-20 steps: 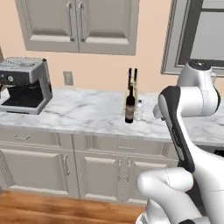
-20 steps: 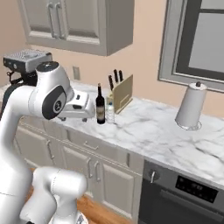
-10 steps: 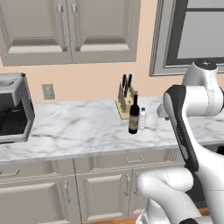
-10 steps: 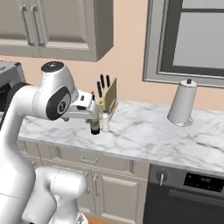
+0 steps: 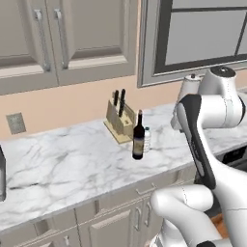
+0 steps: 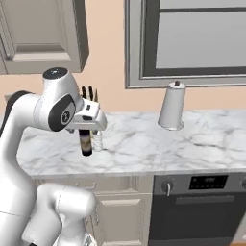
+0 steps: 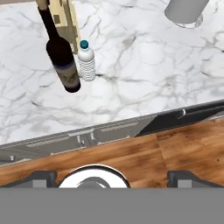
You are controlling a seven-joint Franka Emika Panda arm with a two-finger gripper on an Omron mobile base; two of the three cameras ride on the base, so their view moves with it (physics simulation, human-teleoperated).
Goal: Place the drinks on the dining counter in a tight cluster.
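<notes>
hand wide, empty | wine btl beside water btl (marble counter)

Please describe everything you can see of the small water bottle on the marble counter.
The water bottle is small, clear and ribbed, with a cap that looks teal in the hand view. It stands upright on the white grey-veined marble counter, close beside the taller dark wine bottle and just in front of the wooden knife block. Whether it touches the wine bottle cannot be told.
</notes>
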